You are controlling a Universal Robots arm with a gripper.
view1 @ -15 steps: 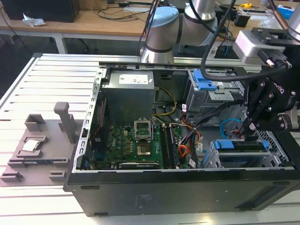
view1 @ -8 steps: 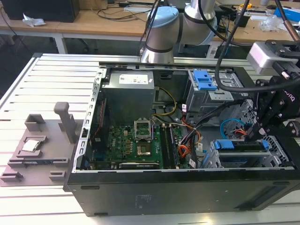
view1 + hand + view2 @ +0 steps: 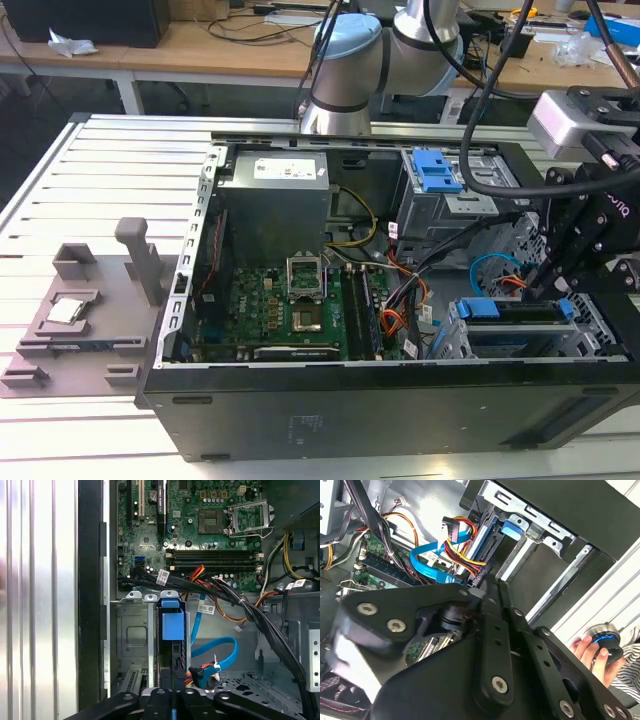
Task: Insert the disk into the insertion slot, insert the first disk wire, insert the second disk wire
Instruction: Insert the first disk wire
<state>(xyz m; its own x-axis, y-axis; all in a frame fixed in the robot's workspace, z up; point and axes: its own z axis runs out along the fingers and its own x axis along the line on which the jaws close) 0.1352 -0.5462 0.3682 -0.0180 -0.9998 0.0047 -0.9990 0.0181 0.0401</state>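
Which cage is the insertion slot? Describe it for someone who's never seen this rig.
Start at the open black computer case and go to its near corner at the exterior view's right, by the gripper. The insertion slot is the low grey cage there, with the blue-framed disk standing in it, unlike the taller grey cage farther back with blue latches.

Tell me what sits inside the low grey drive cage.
The blue-framed disk stands on edge in the insertion slot. The slot's walls hide its broad faces.
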